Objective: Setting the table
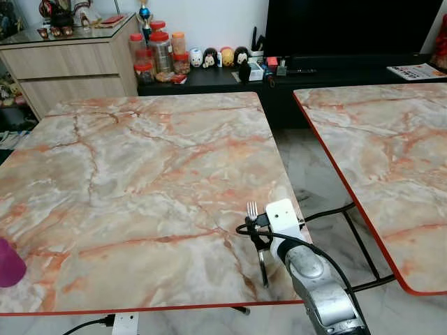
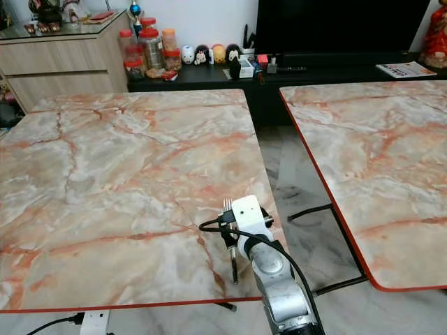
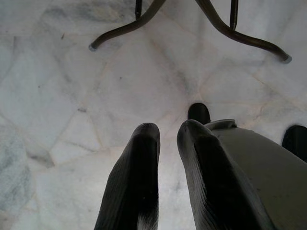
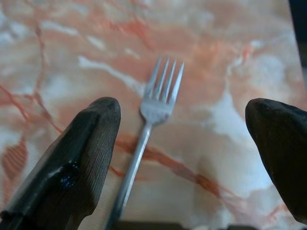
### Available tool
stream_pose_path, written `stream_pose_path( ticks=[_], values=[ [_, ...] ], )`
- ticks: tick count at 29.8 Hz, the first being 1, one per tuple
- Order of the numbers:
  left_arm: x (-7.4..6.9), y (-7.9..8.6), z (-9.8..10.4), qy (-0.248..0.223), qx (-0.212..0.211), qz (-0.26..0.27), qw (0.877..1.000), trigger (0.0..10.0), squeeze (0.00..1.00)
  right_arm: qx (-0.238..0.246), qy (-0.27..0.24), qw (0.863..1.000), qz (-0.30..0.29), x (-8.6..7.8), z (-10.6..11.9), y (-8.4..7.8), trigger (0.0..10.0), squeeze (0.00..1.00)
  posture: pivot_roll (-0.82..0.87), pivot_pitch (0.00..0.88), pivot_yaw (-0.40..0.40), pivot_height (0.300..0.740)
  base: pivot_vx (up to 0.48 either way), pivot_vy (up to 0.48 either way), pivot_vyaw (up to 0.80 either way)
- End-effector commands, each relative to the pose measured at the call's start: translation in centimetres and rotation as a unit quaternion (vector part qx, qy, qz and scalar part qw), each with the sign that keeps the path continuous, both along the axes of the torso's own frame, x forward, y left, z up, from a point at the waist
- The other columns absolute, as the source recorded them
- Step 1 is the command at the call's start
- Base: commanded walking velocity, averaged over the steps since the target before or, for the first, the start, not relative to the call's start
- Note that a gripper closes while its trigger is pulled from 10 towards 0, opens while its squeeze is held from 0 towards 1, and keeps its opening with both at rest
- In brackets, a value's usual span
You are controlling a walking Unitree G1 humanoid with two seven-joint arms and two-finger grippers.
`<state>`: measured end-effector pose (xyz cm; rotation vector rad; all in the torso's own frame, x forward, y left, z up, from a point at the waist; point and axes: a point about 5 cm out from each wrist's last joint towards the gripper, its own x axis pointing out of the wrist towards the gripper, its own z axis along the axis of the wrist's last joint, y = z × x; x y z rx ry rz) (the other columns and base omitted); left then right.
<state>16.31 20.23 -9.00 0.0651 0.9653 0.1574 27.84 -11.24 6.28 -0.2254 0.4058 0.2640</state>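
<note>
Marble-patterned bench (image 1: 126,181) carries the fork (image 4: 152,125) near its right edge — my right end effector (image 4: 182,143) hovers over it, fingers apart. Placement looks done; next I'd lift clear.

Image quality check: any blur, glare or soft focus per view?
Right wrist view: fork tines sharp, handle and near fingers soft. Left wrist view: floor evenly lit, fingers slightly soft. Eye views: sharp, mild sheen on marble table, no hard shadows.
</note>
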Motion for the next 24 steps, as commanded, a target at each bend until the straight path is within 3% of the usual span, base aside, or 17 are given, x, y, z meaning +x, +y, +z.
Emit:
stream_pose_path(
  ticks=[1, 9, 24],
  values=[
    [-0.3, 0.1, -0.1, 0.002, 0.001, 0.004, 1.000, 10.0, 0.00, -0.011, 0.014, 1.000, -0.007, -0.1, 0.0, -0.3, 10.0, 0.00, -0.07, 0.000, 0.014, 0.740, 0.000, 0.000, 0.00],
    [-0.4, 0.3, -0.1, 0.005, 0.004, 0.004, 1.000, 10.0, 0.00, -0.011, 0.042, 0.999, -0.009, -0.4, -0.1, -0.3, 10.0, 0.00, -0.07, 0.000, 0.016, 0.740, 0.000, 0.000, 0.00],
    [-0.7, 1.4, 0.0, 0.006, 0.022, 0.015, 1.000, 10.0, 0.00, 0.009, 0.067, 0.996, 0.065, -1.2, 0.9, 2.0, 10.0, 0.00, -0.06, 0.000, 0.010, 0.740, 0.000, 0.000, 0.00]
  ],
)
